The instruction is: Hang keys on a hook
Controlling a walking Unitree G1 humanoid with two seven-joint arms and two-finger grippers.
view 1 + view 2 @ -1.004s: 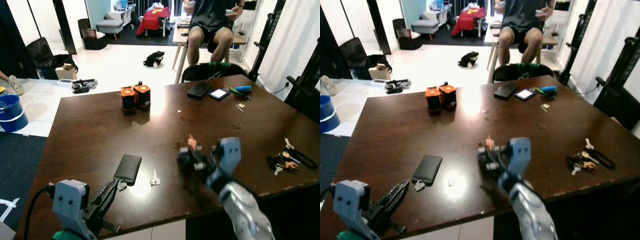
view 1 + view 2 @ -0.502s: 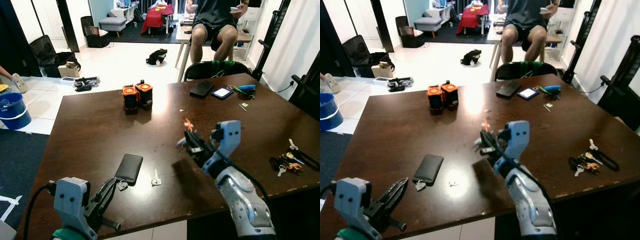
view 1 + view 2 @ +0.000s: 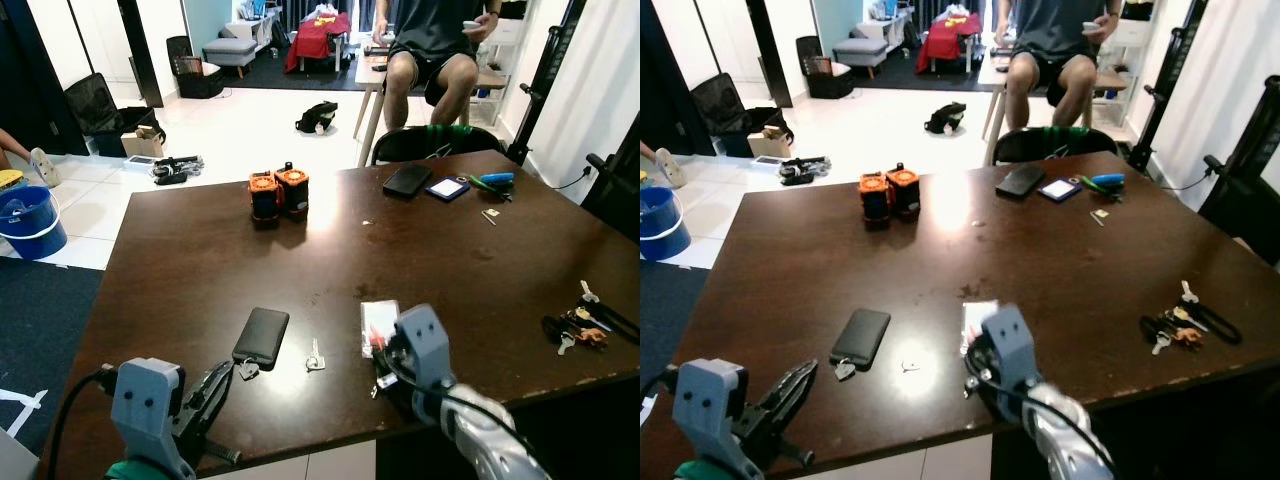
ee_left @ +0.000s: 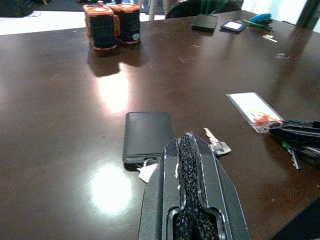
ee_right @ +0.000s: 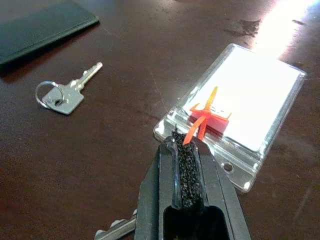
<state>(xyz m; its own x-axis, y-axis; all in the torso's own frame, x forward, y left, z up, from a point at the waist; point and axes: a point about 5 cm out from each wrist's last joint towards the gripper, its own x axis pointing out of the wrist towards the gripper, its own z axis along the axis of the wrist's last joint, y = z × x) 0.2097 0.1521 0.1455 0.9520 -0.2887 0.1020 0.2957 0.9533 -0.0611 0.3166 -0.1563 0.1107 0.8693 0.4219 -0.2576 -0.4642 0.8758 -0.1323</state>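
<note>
Right gripper (image 5: 181,150) pressed together at card holder (image 5: 240,102), perhaps pinching its orange tie; single key (image 5: 65,95) untouched on table (image 3: 200,260), nothing hung yet.

A single silver key (image 5: 67,95) with ring lies flat on the table.

Daylight floods in from the far end of the room, washing the pale floor tiles (image 3: 235,125) nearly white and laying soft bright patches of glare across the dark, glossy table (image 3: 190,250). The head views are sharp in the middle and bend slightly toward the edges. In the right wrist view the plastic card sleeve (image 5: 240,102) is blown out to plain white, and the nearest fingers (image 4: 192,200) are fairly sharp.
</note>
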